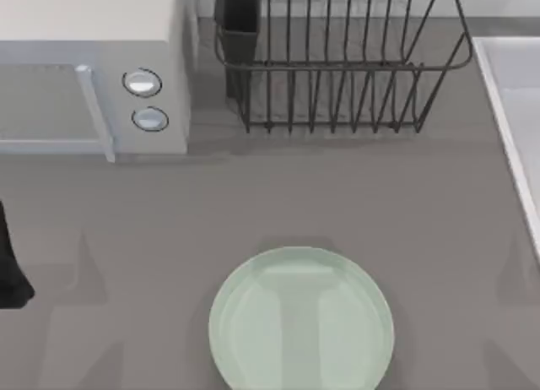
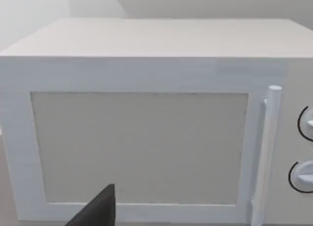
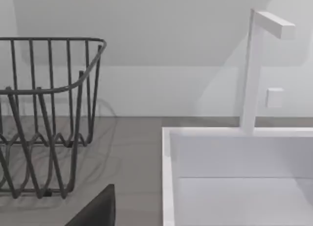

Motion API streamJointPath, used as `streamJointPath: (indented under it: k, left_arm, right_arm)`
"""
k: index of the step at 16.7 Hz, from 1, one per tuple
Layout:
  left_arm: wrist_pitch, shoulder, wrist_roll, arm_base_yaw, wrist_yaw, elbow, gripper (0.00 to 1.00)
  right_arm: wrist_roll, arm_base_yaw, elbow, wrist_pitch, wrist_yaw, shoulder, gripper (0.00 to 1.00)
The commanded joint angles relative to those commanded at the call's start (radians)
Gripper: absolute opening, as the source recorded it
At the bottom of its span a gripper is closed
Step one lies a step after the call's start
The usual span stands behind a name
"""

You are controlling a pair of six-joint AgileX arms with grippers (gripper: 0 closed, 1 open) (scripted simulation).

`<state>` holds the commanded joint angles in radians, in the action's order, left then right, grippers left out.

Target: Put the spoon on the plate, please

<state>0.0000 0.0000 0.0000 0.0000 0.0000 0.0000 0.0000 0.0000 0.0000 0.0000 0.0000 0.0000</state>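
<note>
The plate (image 1: 301, 320), round, glossy and pale mint green, lies on the grey table at the front centre with nothing on it. The spoon is out of view. My left arm (image 1: 12, 268) is a dark shape at the table's left edge, well to the left of the plate. A black part of my left gripper (image 2: 99, 211) faces the microwave door. A black part of my right gripper (image 3: 98, 210) hangs over the table between the rack and the sink.
A white microwave (image 1: 93, 78) (image 2: 146, 138) stands at the back left, its door shut. A dark wire dish rack (image 1: 337, 61) (image 3: 44, 118) stands at the back centre. A white sink (image 1: 515, 128) (image 3: 239, 177) with a tap (image 3: 254, 69) runs along the right side.
</note>
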Motion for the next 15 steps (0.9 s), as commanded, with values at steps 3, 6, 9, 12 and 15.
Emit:
streamJointPath:
  k: [3, 6, 9, 12, 15]
  left_arm:
    - [0.000, 0.000, 0.000, 0.000, 0.000, 0.000, 1.00]
    - [0.000, 0.000, 0.000, 0.000, 0.000, 0.000, 1.00]
    - [0.000, 0.000, 0.000, 0.000, 0.000, 0.000, 1.00]
    - [0.000, 0.000, 0.000, 0.000, 0.000, 0.000, 1.00]
    - [0.000, 0.000, 0.000, 0.000, 0.000, 0.000, 1.00]
  right_arm:
    - [-0.010, -0.006, 0.013, -0.010, 0.000, 0.013, 1.00]
    - [-0.077, -0.047, 0.105, -0.089, 0.000, 0.109, 1.00]
    - [-0.191, -0.110, 0.256, -0.238, -0.003, 0.303, 1.00]
    - [-0.328, -0.185, 0.418, -0.430, -0.008, 0.587, 1.00]
    - [-0.467, -0.261, 0.571, -0.630, -0.011, 0.889, 1.00]
